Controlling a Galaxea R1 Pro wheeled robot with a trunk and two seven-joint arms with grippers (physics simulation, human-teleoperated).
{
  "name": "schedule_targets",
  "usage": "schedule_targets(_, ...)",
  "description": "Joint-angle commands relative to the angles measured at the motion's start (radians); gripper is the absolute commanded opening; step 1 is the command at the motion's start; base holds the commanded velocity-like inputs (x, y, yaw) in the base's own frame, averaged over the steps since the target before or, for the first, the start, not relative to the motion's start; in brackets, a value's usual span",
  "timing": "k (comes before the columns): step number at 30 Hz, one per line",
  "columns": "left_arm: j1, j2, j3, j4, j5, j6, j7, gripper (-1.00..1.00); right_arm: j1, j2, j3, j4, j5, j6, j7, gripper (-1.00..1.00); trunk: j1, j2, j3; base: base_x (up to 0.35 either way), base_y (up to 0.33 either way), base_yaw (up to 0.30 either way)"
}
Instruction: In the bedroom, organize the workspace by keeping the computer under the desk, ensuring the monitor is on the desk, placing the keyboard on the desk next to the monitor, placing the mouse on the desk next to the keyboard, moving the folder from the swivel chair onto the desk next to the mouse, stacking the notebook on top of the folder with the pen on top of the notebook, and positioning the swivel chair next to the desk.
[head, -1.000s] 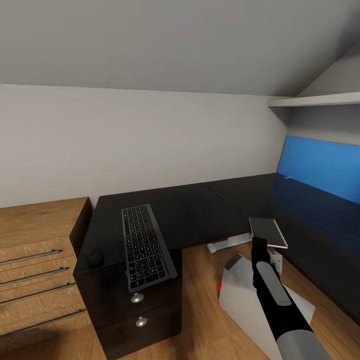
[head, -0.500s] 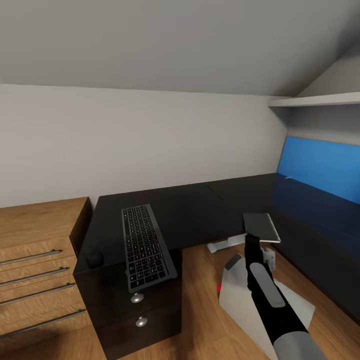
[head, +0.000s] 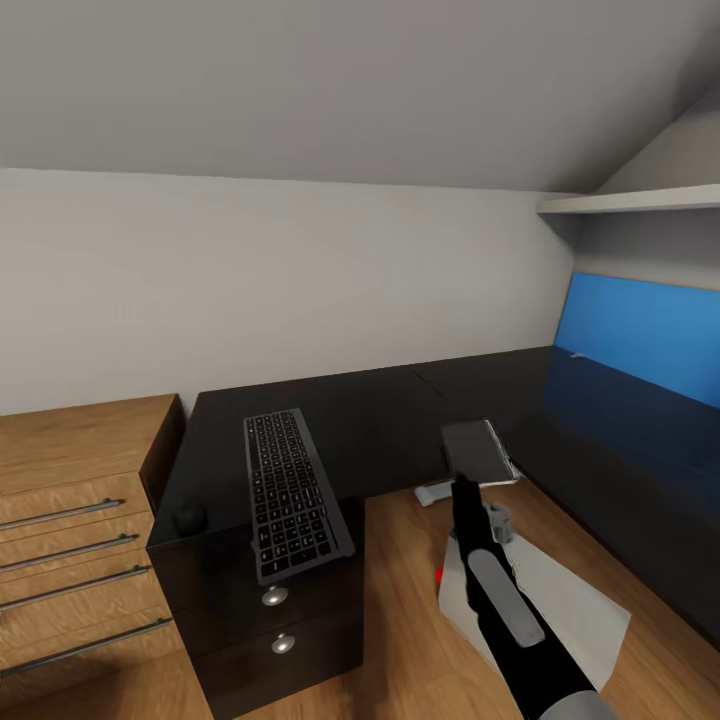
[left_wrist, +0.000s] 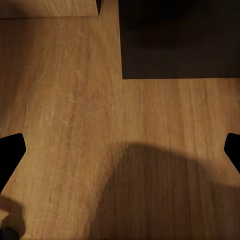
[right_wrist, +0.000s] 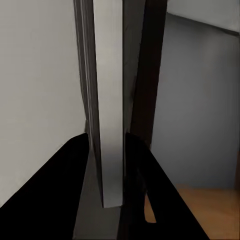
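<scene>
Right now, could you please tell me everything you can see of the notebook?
The notebook is a thin, dark grey rectangular book with pale page edges, its cover catching a light sheen. The right claw holds it in the air by one edge, above the inner edge of the black desk. In the right wrist view it shows edge-on between the fingers.

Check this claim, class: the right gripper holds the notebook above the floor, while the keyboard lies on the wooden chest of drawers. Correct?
Not quite. The right gripper does hold the notebook, but the head view shows the keyboard lying on the black desk, beside the wooden chest.
</scene>
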Motion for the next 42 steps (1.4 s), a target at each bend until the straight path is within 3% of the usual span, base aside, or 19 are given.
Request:
schedule_targets(1, 0.0, 0.001, -0.006, -0.001, 0.011, -0.007, 0.006, 1.0, 0.004, 0.002, 0.007, -0.002, -0.004, -0.004, -0.003, -1.0, 0.0, 0.0, -0.001, 0.0, 0.0, 0.055)
schedule_targets(11, 0.0, 0.002, -0.004, -0.001, 0.012, -0.007, 0.006, 1.0, 0.033, 0.02, 0.031, -0.008, -0.008, 0.096, -0.002, -1.0, 0.0, 0.0, -0.001, 0.0, 0.0, 0.075)
schedule_targets(27, -0.001, 0.003, -0.004, -0.001, 0.012, -0.007, 0.006, 1.0, 0.036, 0.015, 0.029, -0.008, -0.02, 0.293, 0.006, -1.0, 0.0, 0.0, -0.001, 0.0, 0.0, 0.006)
schedule_targets(33, 0.0, -0.011, -0.001, -0.003, 0.007, -0.011, 0.009, 1.0, 0.035, 0.012, 0.02, -0.037, -0.041, 0.314, 0.023, -1.0, 0.0, 0.0, -0.001, 0.0, 0.0, 0.0)
schedule_targets(37, 0.0, -0.016, -0.001, -0.003, 0.007, -0.013, 0.009, 1.0, 0.035, 0.015, 0.019, -0.042, -0.016, 0.294, 0.019, -1.0, 0.0, 0.0, -0.001, 0.0, 0.0, 0.0)
schedule_targets(42, 0.0, -0.019, -0.004, -0.004, 0.006, -0.031, 0.009, 1.0, 0.036, -0.007, 0.018, -0.058, 0.006, 0.285, 0.023, -1.0, 0.0, 0.0, -0.001, 0.0, 0.0, 0.0)
